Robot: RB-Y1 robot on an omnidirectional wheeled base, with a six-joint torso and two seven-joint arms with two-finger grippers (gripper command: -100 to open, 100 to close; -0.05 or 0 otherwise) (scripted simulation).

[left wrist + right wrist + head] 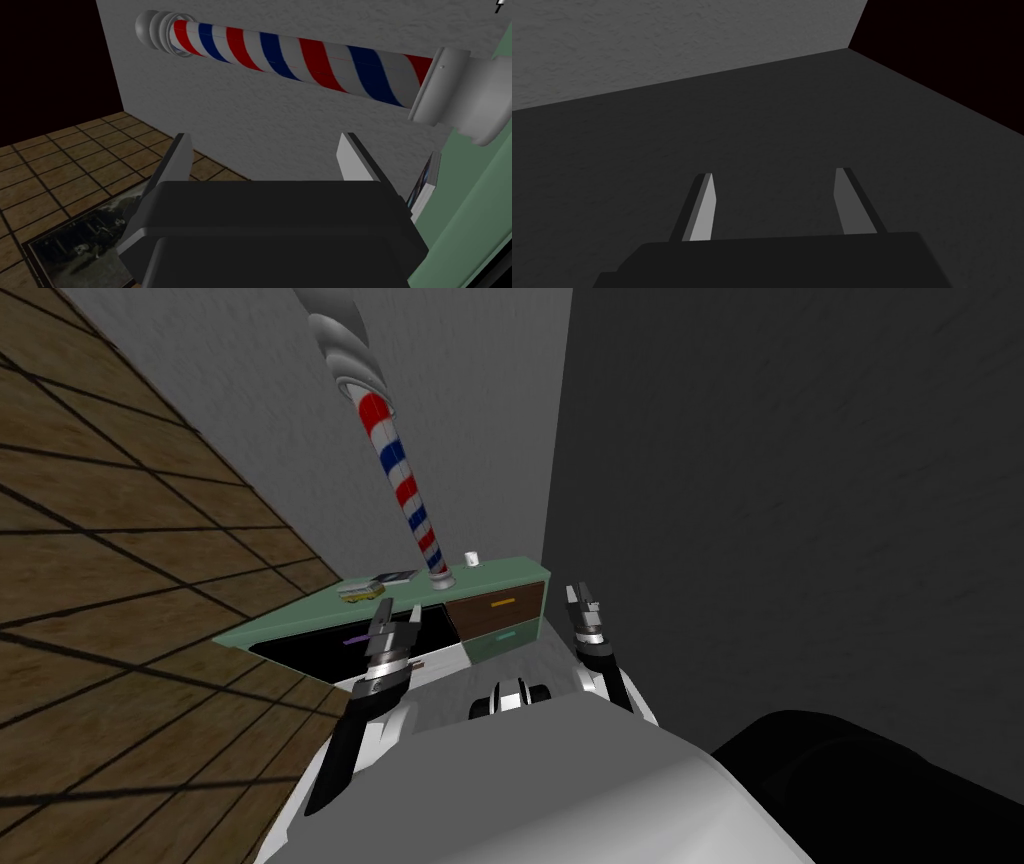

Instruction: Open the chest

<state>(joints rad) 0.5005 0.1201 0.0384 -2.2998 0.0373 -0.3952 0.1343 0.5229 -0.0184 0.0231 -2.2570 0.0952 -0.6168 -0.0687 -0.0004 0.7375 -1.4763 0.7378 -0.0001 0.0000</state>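
Head view first: the pale green chest of drawers (500, 572) stands against the grey wall, straight ahead of me. A red, white and blue striped barber pole (405, 488) stands on its top, with a small white cup (471, 558) and a yellow toy car (361, 591) on either side of it. A brown drawer front (495, 610) carries a slim orange handle (502, 602), and beside it is a dark section with a purple handle (356, 642). Whether that section is pulled out, I cannot tell. The left gripper (398, 618) hovers in front of that dark part, near the purple handle. The right gripper (579, 593) is raised off the chest's far end.

Over to the left wrist view: both fingers (181, 155) stand wide apart, holding nothing, and aim at the wall past the chest's edge, along the pole.

Right wrist view: its fingers (704, 205) are spread too, empty.

My read: the chest is heavy and rigid, so only a drawer will slide. The handles are thin and probably slick, so I would pinch one at its middle and pull straight out.
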